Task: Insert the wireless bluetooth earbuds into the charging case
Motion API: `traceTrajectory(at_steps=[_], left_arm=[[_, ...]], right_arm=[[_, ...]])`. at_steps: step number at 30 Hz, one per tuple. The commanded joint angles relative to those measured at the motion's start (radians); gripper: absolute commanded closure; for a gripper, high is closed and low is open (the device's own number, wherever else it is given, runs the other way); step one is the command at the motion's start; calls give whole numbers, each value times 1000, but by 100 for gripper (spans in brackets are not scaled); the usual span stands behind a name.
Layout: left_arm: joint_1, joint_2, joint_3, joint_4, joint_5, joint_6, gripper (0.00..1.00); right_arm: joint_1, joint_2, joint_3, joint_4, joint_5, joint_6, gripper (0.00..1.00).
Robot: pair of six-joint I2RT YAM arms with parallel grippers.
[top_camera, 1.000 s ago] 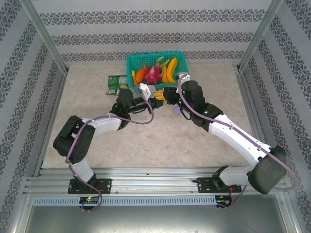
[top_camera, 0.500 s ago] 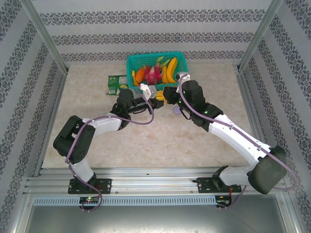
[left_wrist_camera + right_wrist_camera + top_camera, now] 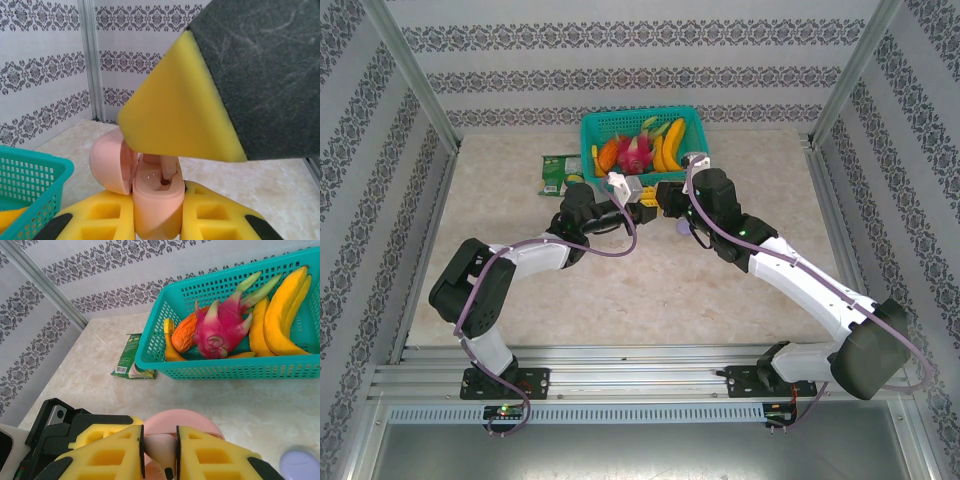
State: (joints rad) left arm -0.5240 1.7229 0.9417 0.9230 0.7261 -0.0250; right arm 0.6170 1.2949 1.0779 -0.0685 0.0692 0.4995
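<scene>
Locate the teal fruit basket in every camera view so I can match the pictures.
Top external: the teal basket sits top centre, at the table's far edge.
Left wrist: the basket's corner is at the lower left edge.
Right wrist: the basket is at upper right, holding fruit.
Shared landmark: the patterned wall beyond it.

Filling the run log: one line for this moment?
left gripper shut on pink case | lid open | right gripper shut on pinkish earbud at case mouth | step: insertion

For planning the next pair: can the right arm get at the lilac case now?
Probably not yet. The lilac case lies free close beside the right gripper, but that gripper is shut on a pink earbud.
</scene>
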Motion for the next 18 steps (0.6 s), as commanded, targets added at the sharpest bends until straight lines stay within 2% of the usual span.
traceTrajectory(at_steps=[1, 18], left_arm=[[-12, -45, 42, 18, 2, 27, 100], [-11, -39, 50, 13, 3, 27, 100]], right_arm=[[-10, 9, -16, 13, -8, 14, 78], [16, 79, 10, -28, -37, -37, 80]])
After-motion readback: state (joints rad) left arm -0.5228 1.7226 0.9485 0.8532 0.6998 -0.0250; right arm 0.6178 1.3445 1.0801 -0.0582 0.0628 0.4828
